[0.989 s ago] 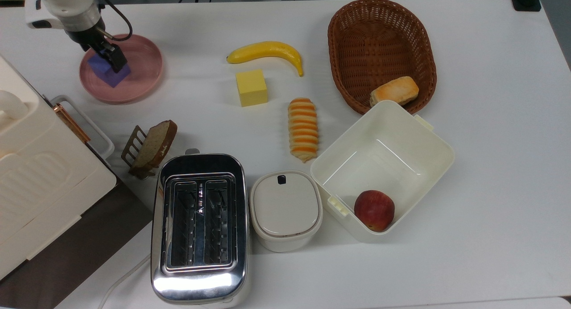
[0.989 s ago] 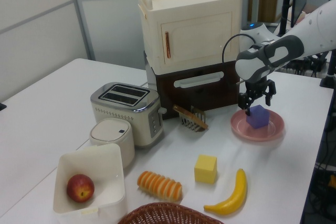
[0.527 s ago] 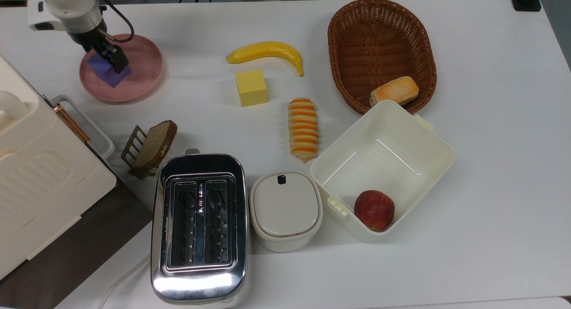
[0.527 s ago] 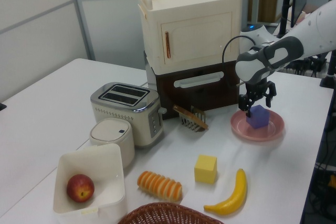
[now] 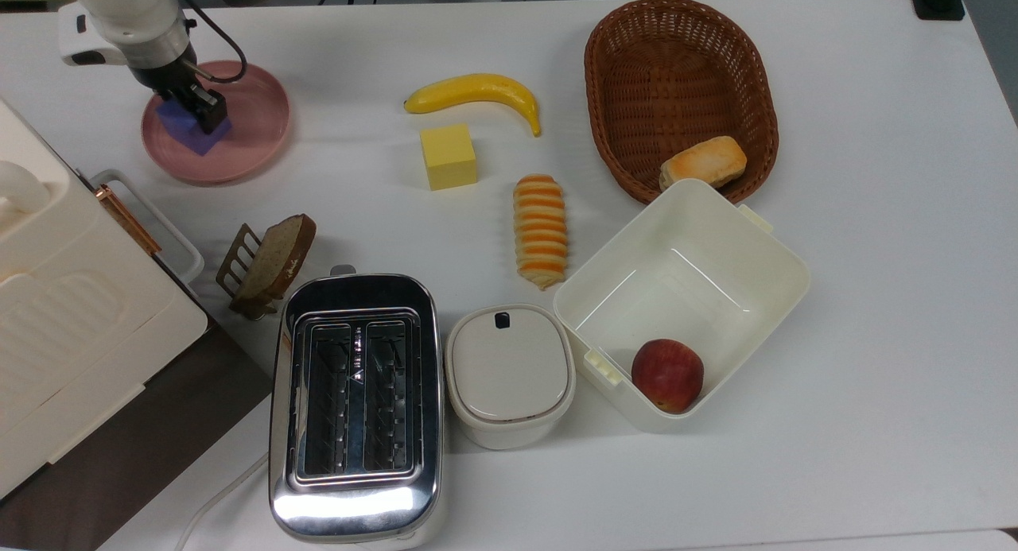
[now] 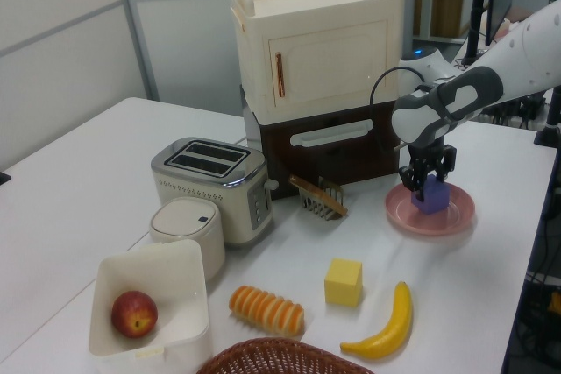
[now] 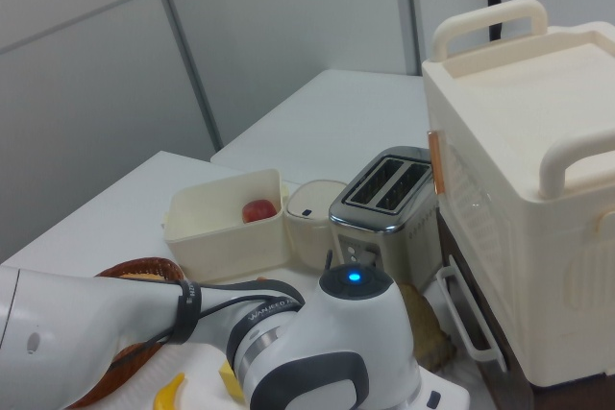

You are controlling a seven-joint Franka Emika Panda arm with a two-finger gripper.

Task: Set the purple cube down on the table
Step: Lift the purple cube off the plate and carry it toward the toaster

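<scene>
Over the last second the hand [image 6: 428,183] has dropped around the purple cube [image 6: 432,198], fingers now straddling it but not visibly clamped; the cube still sits on the pink plate [image 5: 254,149], not the counter [image 5: 875,217]

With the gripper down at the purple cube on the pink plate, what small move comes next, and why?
Probably close the fingers on the purple cube: the gripper straddles it low, while it rests on the pink plate, not yet on the table.
</scene>
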